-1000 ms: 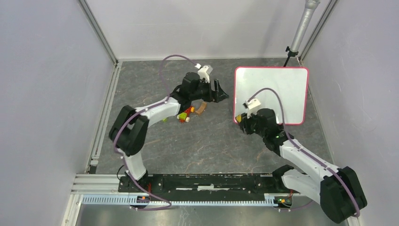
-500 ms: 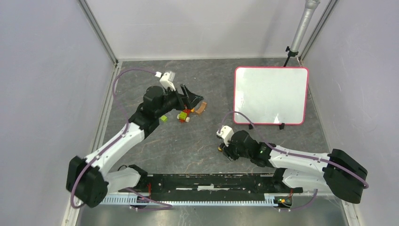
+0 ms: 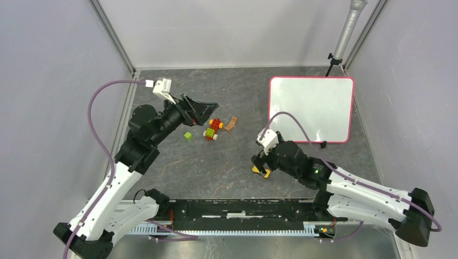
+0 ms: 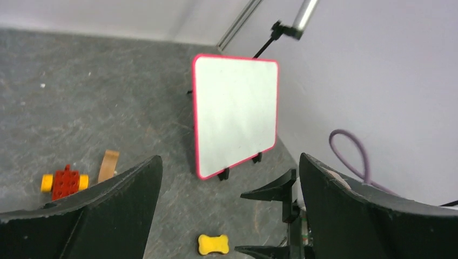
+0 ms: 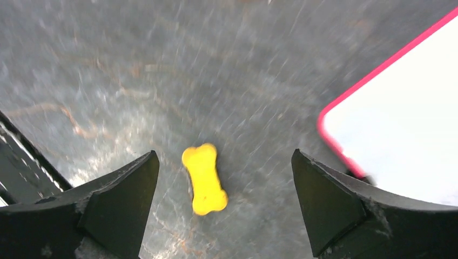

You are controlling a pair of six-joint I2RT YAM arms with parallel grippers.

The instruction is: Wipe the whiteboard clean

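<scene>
The whiteboard [image 3: 310, 108] with its pink-red frame stands on small black feet at the back right, and its face looks plain white. It also shows in the left wrist view [image 4: 235, 118] and in the right wrist view [image 5: 410, 135]. A yellow bone-shaped eraser [image 3: 261, 171] lies on the table in front of the board's left corner. My right gripper [image 3: 260, 163] hangs open just above the eraser [image 5: 204, 178], its fingers apart from it on both sides. My left gripper [image 3: 204, 113] is open and empty, raised at the left of the toys.
Small toys lie mid-table: a red block [image 3: 216, 123], a green cube [image 3: 187, 136], a brown strip [image 3: 232, 123] and a yellow-green piece [image 3: 209, 133]. A metal pole [image 3: 345, 32] rises behind the board. Walls close in on both sides.
My right gripper came back from the board's lower left corner, opened and let the yellow eraser go onto the table. My left arm drew back to the left and opened wider.
</scene>
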